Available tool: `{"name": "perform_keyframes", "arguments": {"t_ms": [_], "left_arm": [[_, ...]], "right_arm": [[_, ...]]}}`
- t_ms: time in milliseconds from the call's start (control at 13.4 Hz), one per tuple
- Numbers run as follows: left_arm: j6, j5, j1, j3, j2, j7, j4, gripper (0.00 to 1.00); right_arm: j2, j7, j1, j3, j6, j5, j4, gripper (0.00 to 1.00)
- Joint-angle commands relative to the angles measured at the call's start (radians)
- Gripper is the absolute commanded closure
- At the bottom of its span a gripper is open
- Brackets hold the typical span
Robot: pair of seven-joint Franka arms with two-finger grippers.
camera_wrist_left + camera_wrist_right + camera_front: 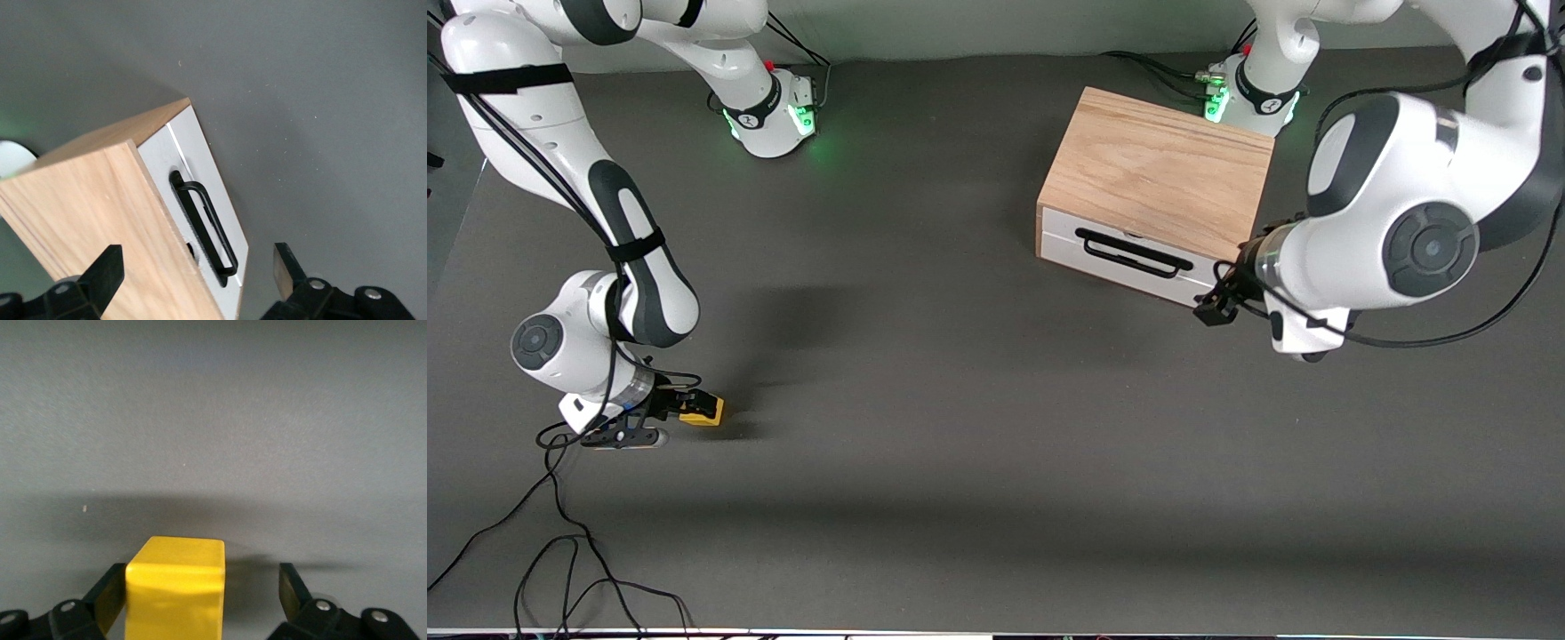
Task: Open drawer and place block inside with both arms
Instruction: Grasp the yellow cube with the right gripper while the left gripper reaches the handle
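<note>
The yellow block (703, 411) lies on the dark table near the right arm's end. My right gripper (690, 405) is low at the table and open, with the block (177, 587) between its fingers; one finger is close against it and a gap shows at the other. The oak cabinet (1156, 169) stands near the left arm's base. Its drawer (1063, 250) is shut, and the black handle (1134, 253) runs along the white front. My left gripper (1216, 307) is open and empty high above the table, near the end of the drawer front (200, 157), with nothing between its fingers.
Loose black cables (560, 569) lie on the table near the front camera, at the right arm's end. The two green-lit bases (778, 116) stand along the table's edge by the robots. Bare dark table lies between the block and the cabinet.
</note>
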Motion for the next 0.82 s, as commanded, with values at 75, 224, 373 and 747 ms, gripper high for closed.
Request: {"name": "perform_keyframes", "arguments": {"t_ms": [75, 224, 373, 747], "left_arm": [[0.045, 0.037, -0.104, 0.009, 0.022, -0.172, -0.062, 0.0], [0.054, 0.063, -0.147, 0.009, 0.062, -0.293, -0.073, 0.0], [0.082, 0.063, -0.155, 0.008, 0.079, -0.381, -0.094, 0.0], [0.18, 0.063, -0.167, 0.008, 0.085, -0.429, -0.225, 0.01]], "right_arm": [[0.008, 0.015, 0.006, -0.001, 0.009, 0.017, 0.007, 0.0], [0.005, 0.015, 0.007, -0.001, 0.003, 0.017, 0.007, 0.24], [0.003, 0.015, 0.007, -0.001, 0.001, 0.017, 0.007, 0.67], [-0.006, 0.009, 0.007, -0.001, -0.002, 0.017, 0.007, 0.84]]}}
